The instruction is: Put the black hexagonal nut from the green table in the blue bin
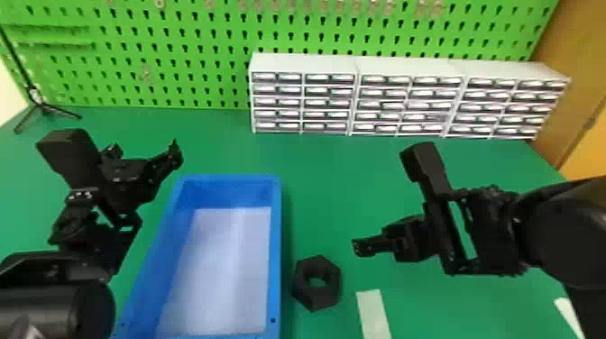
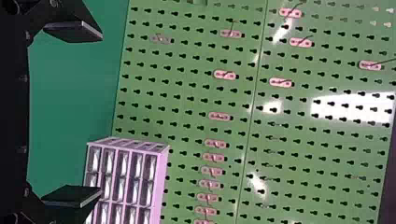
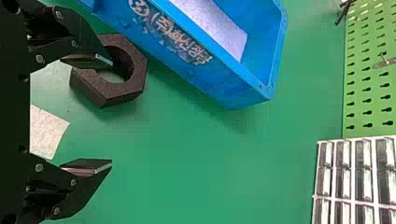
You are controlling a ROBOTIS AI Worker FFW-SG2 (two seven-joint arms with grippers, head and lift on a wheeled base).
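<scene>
Nut (image 1: 331,284) flat on table (image 1: 433,306) | leftward and robot-side of right claw (image 3: 112,113) | right claw nearer, jaws spread apart, empty

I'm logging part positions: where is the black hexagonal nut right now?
In the head view, the black hexagonal nut lies on the green table, just right of the blue bin and left of the pale strip.
</scene>
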